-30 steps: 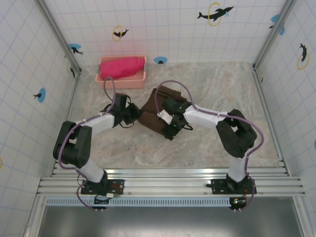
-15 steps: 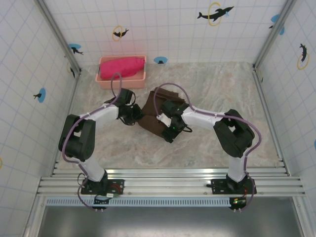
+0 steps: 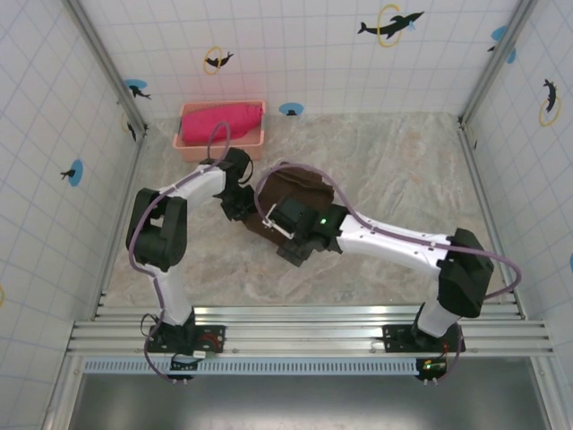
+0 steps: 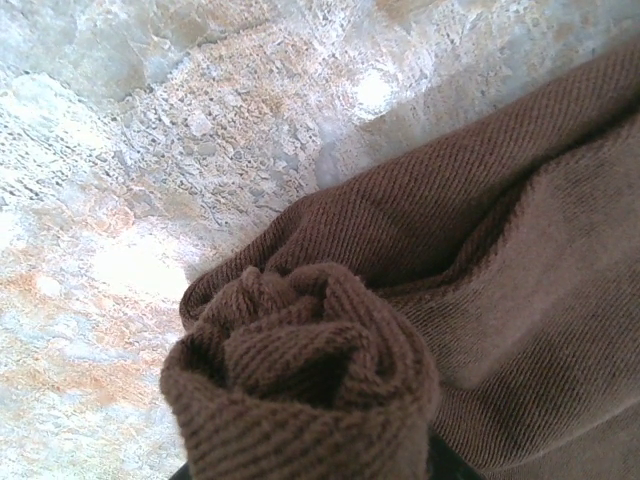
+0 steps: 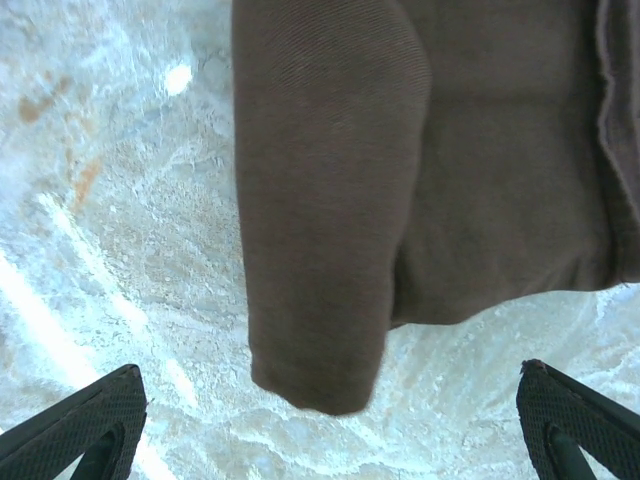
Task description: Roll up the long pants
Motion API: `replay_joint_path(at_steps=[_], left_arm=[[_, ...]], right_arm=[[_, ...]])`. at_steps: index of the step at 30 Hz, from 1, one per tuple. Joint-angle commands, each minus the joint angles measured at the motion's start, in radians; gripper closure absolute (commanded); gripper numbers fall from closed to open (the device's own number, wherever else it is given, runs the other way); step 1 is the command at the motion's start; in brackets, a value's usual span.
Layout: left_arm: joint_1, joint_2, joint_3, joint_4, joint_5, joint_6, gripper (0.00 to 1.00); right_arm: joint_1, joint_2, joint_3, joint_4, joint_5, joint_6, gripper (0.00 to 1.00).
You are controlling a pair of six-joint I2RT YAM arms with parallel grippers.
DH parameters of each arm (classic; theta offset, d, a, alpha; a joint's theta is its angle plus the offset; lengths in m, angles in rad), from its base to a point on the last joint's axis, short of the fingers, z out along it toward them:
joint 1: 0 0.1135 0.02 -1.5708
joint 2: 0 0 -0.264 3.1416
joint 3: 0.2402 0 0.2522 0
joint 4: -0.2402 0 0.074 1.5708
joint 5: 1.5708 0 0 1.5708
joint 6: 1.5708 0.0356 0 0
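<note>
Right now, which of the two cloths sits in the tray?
The bright pink-red cloth, bundled inside the pink tray at the far left. The dark brown long pants lie on the bare table instead, near its middle.

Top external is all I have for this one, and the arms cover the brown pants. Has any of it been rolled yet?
Observer: Yes. The left wrist view shows one end of the long pants wound into a tight spiral, close up against the camera.
Operator: Is the right gripper holding cloth?
Observer: No. The right gripper is wide open. A rounded fold of the pants lies well below its fingers and touches neither.
Operator: Is the unrolled part lifted?
Observer: No. In the right wrist view that cloth rests on the marble table.
</note>
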Motion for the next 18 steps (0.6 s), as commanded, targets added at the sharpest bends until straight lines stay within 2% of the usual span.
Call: replay_joint_path(at_steps=[1, 8, 14, 16, 18], left_arm=[[-0.030, 0.076, 0.010, -0.163, -0.056, -0.052, 1.00], [-0.047, 0.149, 0.096, -0.224, -0.088, -0.075, 1.00], [-0.046, 0.168, 0.105, -0.240, -0.094, -0.086, 1.00], [-0.047, 0.169, 0.103, -0.243, -0.095, -0.089, 1.00], [-0.046, 0.171, 0.105, -0.249, -0.098, -0.088, 1.00]], right_arm=[[0.034, 0.112, 0.046, 0.035, 0.070, 0.012, 0.02], [0.085, 0.311, 0.085, 0.050, 0.143, -0.009, 0.02], [0.120, 0.366, 0.029, 0.049, 0.334, 0.027, 0.01], [0.130, 0.374, 0.010, 0.050, 0.420, 0.035, 0.08], [0.137, 0.376, -0.010, 0.057, 0.472, 0.038, 0.21]])
